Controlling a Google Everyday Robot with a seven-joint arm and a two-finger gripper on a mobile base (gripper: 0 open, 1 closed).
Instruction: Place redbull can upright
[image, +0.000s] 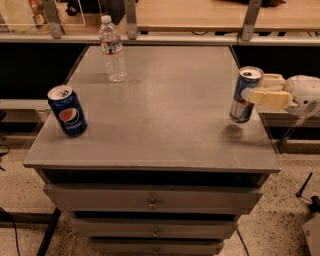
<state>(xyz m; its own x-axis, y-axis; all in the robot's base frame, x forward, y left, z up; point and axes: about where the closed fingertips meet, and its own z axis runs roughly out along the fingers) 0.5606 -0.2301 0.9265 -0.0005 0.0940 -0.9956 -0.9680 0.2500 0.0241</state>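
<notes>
The redbull can (243, 102), slim, blue and silver, is nearly upright with its silver top up, near the right edge of the grey tabletop (170, 110). Its base is just over the surface, with a small shadow right below it. My gripper (257, 90) reaches in from the right and is shut on the can's upper half. One cream finger (270, 99) lies across the can's near side and the other shows behind it. The can's base does not yet touch the table.
A wider dark blue Pepsi can (67, 111) stands at the left edge. A clear water bottle (113, 49) stands at the back left. The table is a cabinet with drawers (150, 202) below. A shelf rail (200, 37) runs behind.
</notes>
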